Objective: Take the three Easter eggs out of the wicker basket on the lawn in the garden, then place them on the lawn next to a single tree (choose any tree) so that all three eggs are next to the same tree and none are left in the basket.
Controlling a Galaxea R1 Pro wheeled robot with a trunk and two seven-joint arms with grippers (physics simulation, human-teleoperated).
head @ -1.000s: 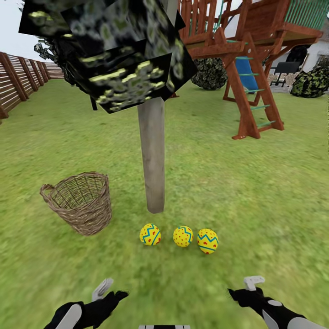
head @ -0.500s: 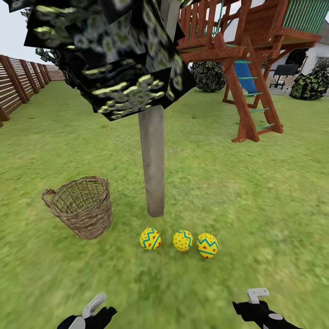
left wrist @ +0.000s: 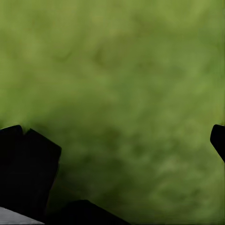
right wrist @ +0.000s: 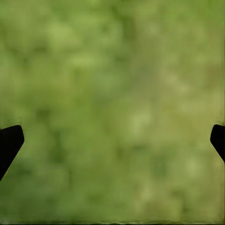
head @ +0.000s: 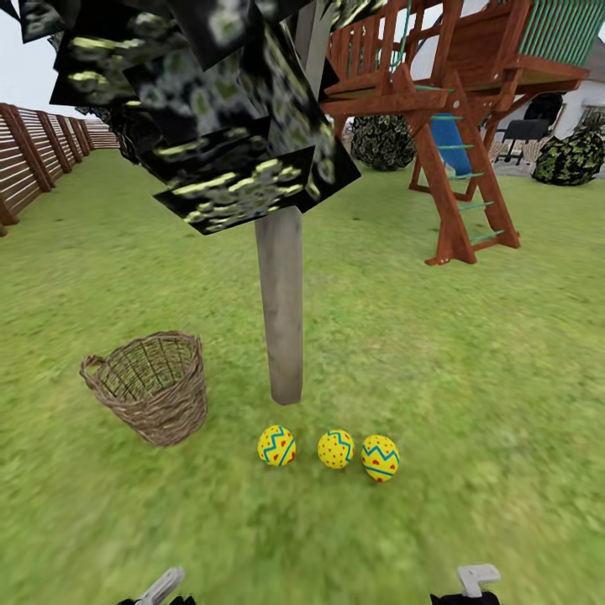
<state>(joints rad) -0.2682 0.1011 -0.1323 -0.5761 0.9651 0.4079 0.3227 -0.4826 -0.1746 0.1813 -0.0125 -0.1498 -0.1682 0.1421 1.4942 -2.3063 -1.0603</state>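
A: Where are the three Easter eggs [head: 336,449] found?

B: They are laid in a short row on the lawn [head: 470,395], just on the near side of the foot of the tree [head: 283,319], none of them touching the trunk or each other. The wicker basket [head: 151,391] is stood upright near the trunk, on its left, and nothing is made out inside it; the task is judged not yet done.

A: How are the eggs placed relative to the jaws?

B: They are set ahead of both arms, roughly midway between them. The left gripper [head: 160,588] and the right gripper [head: 472,584] are seen low at the near edge of the head view, well apart from the eggs. Neither arm is clearly nearer; the leftmost egg is closer to the left, the rightmost to the right.

A: And the state of the jaws?

B: In both wrist views the dark fingertips are held wide apart at the edges, with blurred grass between them; nothing is gripped.

A: Is anything found in the way?

B: Only open grass is seen between jaws and eggs. The wooden playset [head: 445,126] with its blue slide and the slatted fence [head: 34,151] are kept far off.
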